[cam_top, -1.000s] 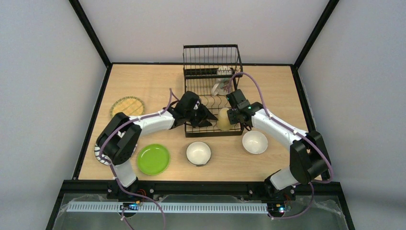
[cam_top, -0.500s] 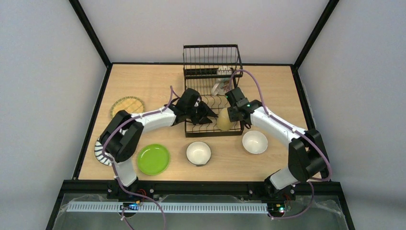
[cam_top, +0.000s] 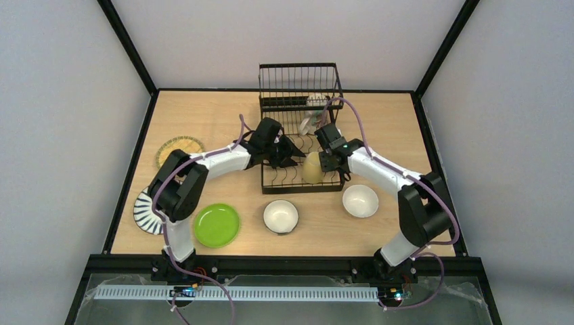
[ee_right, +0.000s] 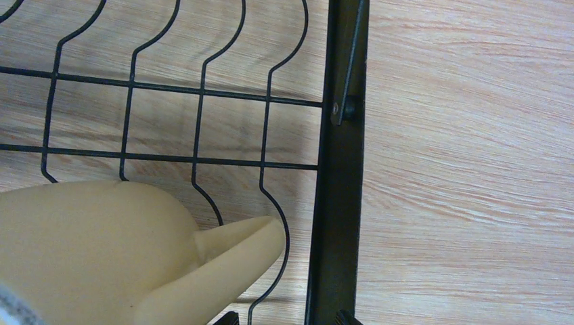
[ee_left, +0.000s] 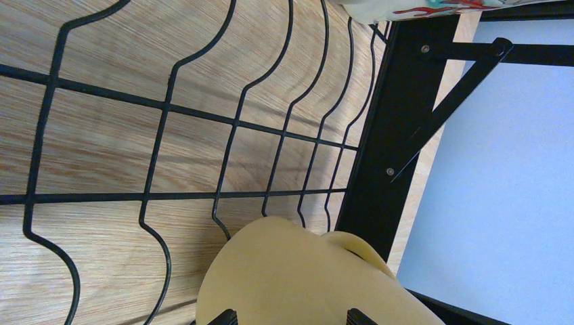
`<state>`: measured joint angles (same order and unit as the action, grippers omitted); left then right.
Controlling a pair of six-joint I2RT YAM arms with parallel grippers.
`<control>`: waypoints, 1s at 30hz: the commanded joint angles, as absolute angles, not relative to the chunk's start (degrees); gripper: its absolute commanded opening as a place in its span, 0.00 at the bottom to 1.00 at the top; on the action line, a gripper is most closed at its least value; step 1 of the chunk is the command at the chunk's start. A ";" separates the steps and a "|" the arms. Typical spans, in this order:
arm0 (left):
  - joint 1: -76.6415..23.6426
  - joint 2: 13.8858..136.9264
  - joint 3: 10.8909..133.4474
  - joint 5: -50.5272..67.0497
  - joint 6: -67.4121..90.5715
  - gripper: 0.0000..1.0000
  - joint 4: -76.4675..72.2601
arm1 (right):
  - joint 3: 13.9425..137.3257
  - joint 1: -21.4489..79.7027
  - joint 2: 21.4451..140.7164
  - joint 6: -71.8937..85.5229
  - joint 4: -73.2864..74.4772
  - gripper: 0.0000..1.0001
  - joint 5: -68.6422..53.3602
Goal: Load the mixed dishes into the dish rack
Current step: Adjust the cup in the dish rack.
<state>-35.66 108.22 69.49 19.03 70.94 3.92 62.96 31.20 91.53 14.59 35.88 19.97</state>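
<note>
Pale yellow mug (cam_top: 312, 168) is sitting in the dish rack's (cam_top: 291, 191) near right corner. Your left gripper (cam_top: 292, 157) and right gripper (cam_top: 326, 164) are hovering beside it, jaws apart.

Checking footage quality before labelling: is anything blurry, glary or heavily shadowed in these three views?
Top external: evenly lit, sharp, no glare, soft shadows by the dish rack. Left wrist: rack wires crisp, faint shadows on the table, pale yellow mug cropped at the bottom. Right wrist: table grain sharp, mug slightly soft up close.
</note>
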 commanded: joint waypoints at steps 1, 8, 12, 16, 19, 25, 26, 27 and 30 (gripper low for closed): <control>-35.68 109.42 70.75 19.73 69.84 0.91 5.73 | 65.31 31.46 93.20 14.88 34.22 0.80 17.62; -35.43 107.20 69.32 18.76 68.96 0.92 6.48 | 66.49 31.46 94.12 15.00 32.89 0.80 15.87; -34.95 105.71 69.17 17.87 67.67 0.95 7.39 | 67.43 31.46 94.77 15.37 32.31 0.80 14.50; -34.30 104.20 68.85 16.79 66.26 0.97 8.58 | 68.59 31.46 95.70 15.54 32.06 0.80 13.62; -33.71 102.86 67.94 16.20 65.81 0.98 8.37 | 69.84 31.53 96.50 15.56 31.88 0.80 12.53; -33.09 101.77 67.18 16.07 65.05 0.98 8.66 | 71.71 31.77 98.51 15.49 31.35 0.79 10.90; -32.99 101.50 67.03 15.97 64.96 0.98 8.72 | 71.94 31.93 98.83 15.46 31.23 0.79 10.70; -32.90 101.23 66.87 15.85 64.88 0.98 8.81 | 72.24 32.05 99.16 15.46 31.04 0.79 10.47; -32.51 100.33 66.50 15.43 64.61 0.98 9.07 | 73.74 32.54 100.34 15.49 30.74 0.79 9.64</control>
